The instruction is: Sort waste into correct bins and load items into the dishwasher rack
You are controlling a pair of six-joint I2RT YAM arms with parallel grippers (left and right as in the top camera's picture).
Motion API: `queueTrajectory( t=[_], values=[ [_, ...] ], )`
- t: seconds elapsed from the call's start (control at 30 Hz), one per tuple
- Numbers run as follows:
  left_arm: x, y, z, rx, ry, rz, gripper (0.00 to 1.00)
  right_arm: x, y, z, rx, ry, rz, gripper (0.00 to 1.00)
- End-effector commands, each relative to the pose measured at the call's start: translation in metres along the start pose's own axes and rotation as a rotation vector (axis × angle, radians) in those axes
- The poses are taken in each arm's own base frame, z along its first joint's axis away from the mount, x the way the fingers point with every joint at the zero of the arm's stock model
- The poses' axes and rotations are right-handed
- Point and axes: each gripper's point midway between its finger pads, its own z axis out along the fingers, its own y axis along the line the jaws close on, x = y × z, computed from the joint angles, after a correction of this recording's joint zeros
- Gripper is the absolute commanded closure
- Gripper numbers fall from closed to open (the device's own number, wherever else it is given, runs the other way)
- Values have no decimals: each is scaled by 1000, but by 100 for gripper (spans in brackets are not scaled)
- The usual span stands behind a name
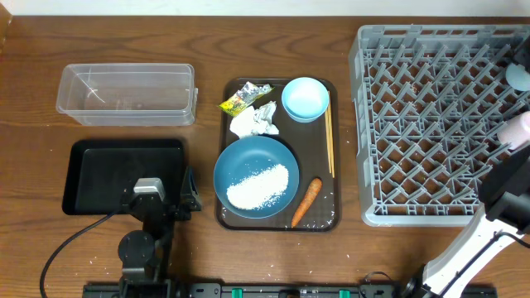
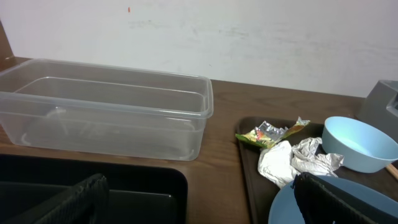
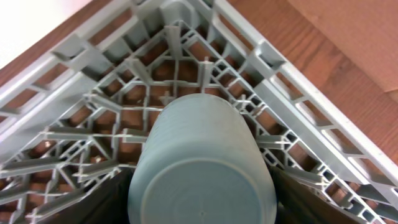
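My right gripper (image 3: 202,199) is opening around the small white cup (image 3: 202,165), which sits bottom-up among the pegs in a corner of the grey dishwasher rack (image 3: 298,118). The cup shows at the rack's (image 1: 439,124) far right edge from overhead (image 1: 518,77). My left gripper (image 2: 199,205) is open and empty, between the black tray (image 1: 124,175) and the blue plate (image 1: 257,161), which holds rice (image 1: 257,187). The light-blue bowl (image 1: 305,98), chopsticks (image 1: 329,141), carrot (image 1: 306,201), tissue (image 1: 255,121) and wrapper (image 1: 244,99) lie on the brown tray (image 1: 331,219).
The clear tub (image 1: 124,93) stands empty at the back left, behind the black tray. The left arm's base and cable sit at the front left edge. A few rice grains lie on the brown tray near the carrot.
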Motion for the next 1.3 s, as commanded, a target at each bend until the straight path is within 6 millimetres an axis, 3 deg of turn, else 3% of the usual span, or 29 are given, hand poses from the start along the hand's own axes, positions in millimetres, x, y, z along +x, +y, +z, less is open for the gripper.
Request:
queueTrajectory(
  t=[0.0,0.07,0.1,0.27,0.4,0.5,0.6,0.7,0.8,1.0,1.17,1.27],
  values=[
    [16,1,2,3,38,11,3,-2,-7,1,23,-5,-7,28],
    [16,1,2,3,38,11,3,-1,-8,1,25,2,-8,10],
    [16,1,2,3,38,11,3,0,-8,1,26,6,-9,7],
    [16,1,2,3,38,11,3,5,-10,-2,29,26,-54,4],
    [16,1,2,3,38,11,3,2,6,-24,-70,21,-56,4],
    [16,1,2,3,38,11,3,2,45,-58,-295,19,-63,3],
    [16,1,2,3,38,11,3,10,106,-116,-662,42,-99,4],
    [16,1,2,3,38,11,3,26,153,-162,-875,59,-185,9],
    [16,1,2,3,38,11,3,58,193,-182,-917,91,-307,11],
    [16,1,2,3,38,11,3,152,271,-184,-753,168,-566,31],
    [16,1,2,3,38,11,3,245,331,-181,-658,204,-781,28],
    [16,1,2,3,38,11,3,289,352,-169,-584,214,-852,28]
  ],
)
